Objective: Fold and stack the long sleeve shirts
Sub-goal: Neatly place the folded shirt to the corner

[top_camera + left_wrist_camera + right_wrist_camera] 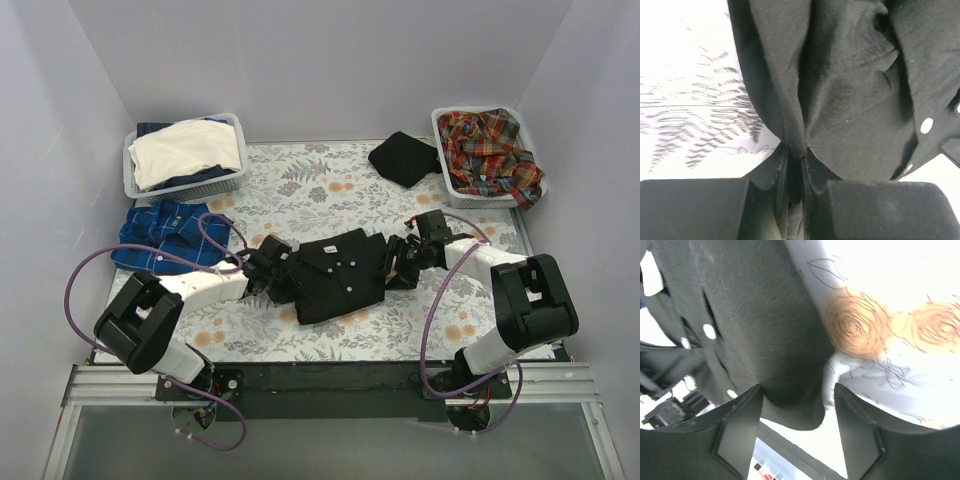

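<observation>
**Left gripper** [794, 165]: closed. In the left wrist view both fingers pinch a vertical fold of the black shirt [855, 100]. One pale button [926, 125] shows at the right edge of that frame. In the top view this gripper [268, 262] sits at the left edge of the shirt, centre-left of the frame.

**Right gripper** [797, 405]: open. The fingers stand apart, and a rounded edge of the black shirt [755, 325] lies between them; neither finger presses it. In the top view this gripper [405, 258] sits at the shirt's right edge.

**Black shirt** [335, 272]: lies flat on the floral table cover [300, 190] at the centre of the frame, between the two grippers, button front up.

**Other items, top view:**
- Blue-and-white checked shirt [165, 232]: crumpled, left of centre, beside the left arm.
- Red-orange plaid shirts [490, 150]: heaped in the right basket [440, 115], upper right, spilling over its near right corner.
- Black folded cloth [403, 158]: just left of that basket.
- Left basket [200, 187]: upper left, with cream cloth [185, 150] on top.
</observation>
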